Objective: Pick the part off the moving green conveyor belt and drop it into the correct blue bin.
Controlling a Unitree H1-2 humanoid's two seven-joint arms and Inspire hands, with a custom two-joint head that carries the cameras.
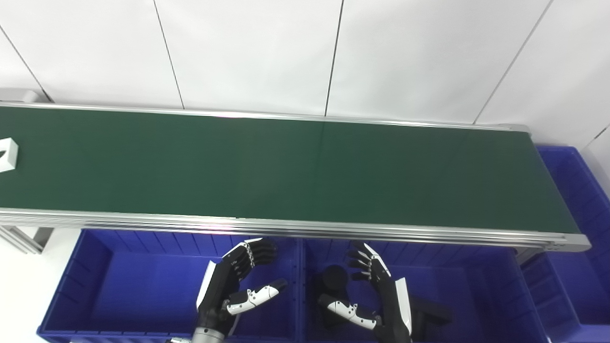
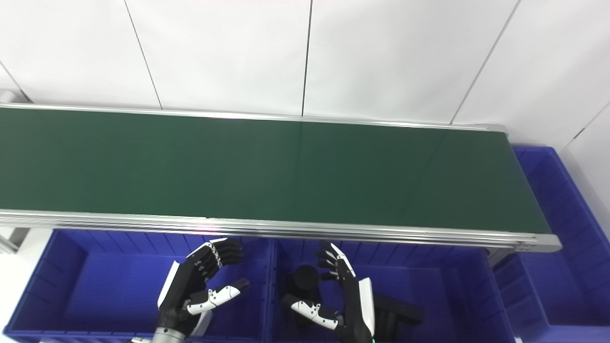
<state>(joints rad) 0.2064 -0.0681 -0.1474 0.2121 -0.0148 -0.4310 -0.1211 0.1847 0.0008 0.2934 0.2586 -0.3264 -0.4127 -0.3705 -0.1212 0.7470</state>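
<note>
White part (image 1: 7,155) lies on the green conveyor belt (image 1: 286,166) at the far left edge of the left eye view, cut off by the frame; it does not show in the right eye view. It sits well apart from both hands, up and far to the left of the left hand (image 1: 233,286), farther still from the right hand (image 1: 371,290).

Left hand: over the left blue bin (image 1: 95,286), below the belt's near rail, fingers (image 1: 252,255) curled loosely, thumb out to the side, palm facing the right hand. Holds nothing.

Right hand: over the middle blue bin (image 1: 467,286), fingers (image 1: 362,262) spread and raised, thumb apart, palm facing left. Holds nothing.

A black round part (image 1: 333,276) lies in the middle bin just left of the right hand's fingers, between fingers and thumb in the picture; contact cannot be told. More dark pieces (image 1: 429,312) lie in the same bin just right of that hand's wrist.

A third blue bin (image 1: 576,190) stands at the belt's right end, well to the right of the right hand.
</note>
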